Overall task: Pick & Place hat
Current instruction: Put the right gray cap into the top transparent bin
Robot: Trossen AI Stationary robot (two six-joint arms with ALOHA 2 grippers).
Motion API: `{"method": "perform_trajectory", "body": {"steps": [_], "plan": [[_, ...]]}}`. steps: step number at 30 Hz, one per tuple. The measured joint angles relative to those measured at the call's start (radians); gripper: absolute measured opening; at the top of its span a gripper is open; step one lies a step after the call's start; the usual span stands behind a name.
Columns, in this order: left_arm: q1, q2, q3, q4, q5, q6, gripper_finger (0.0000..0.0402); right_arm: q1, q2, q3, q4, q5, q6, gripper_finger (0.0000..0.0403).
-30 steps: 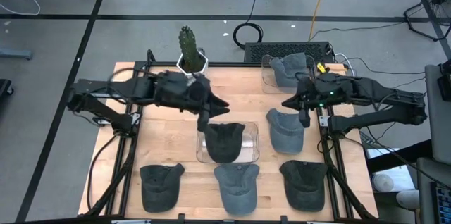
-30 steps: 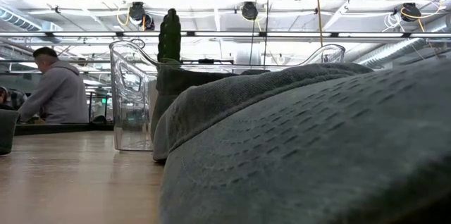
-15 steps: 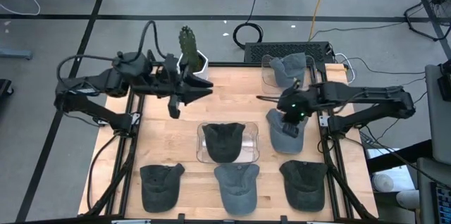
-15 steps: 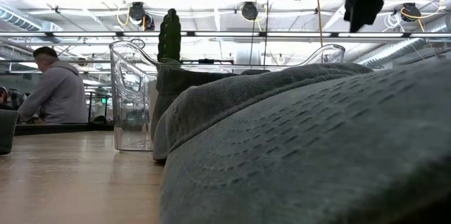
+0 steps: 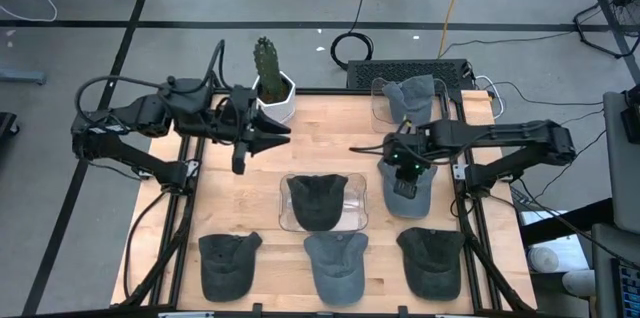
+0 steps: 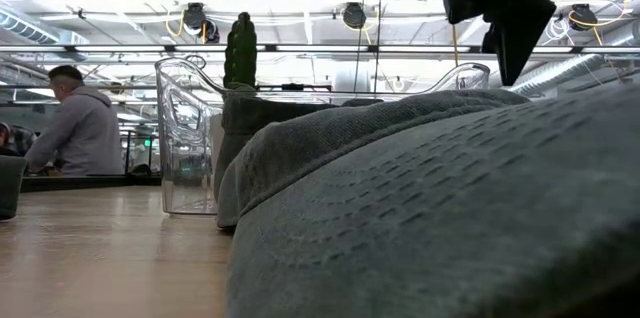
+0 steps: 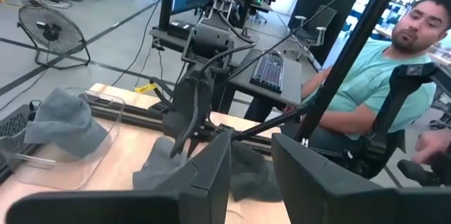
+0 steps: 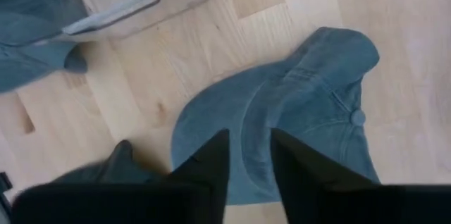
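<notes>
The right gripper (image 5: 405, 182) hangs directly over a grey hat (image 5: 407, 190) that lies flat on the wooden table (image 5: 330, 143), just to the right of the clear tray (image 5: 355, 203) in the middle. From its wrist camera the two dark fingers (image 8: 211, 164) point down at the hat's crown, a narrow gap between them and nothing held; the hat (image 8: 303, 104) sits untouched on the wood. Another hat (image 5: 318, 200) rests inside that clear tray. Three more lie in a row along the table's near edge, below the tray. The left gripper (image 5: 240, 158) waits up and to the left of the tray, near the potted cactus (image 5: 268, 70), fingers slightly apart, empty.
</notes>
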Motion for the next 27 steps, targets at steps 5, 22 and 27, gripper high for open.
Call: {"method": "perform_trajectory", "body": {"steps": [5, 22, 27], "plan": [[0.009, 0.000, 0.000, 0.004, -0.002, 0.002, 0.0113, -0.001, 0.014, -0.003, -0.001, -0.011, -0.084, 0.0138], [0.128, 0.000, 0.000, 0.031, -0.089, -0.029, 0.0113, -0.046, -0.117, -0.307, 0.121, -0.055, -0.206, 0.0151], [0.137, 0.009, 0.000, 0.032, -0.138, -0.064, 0.0113, -0.046, -0.118, -0.387, 0.213, -0.106, -0.204, 0.0167]]}}
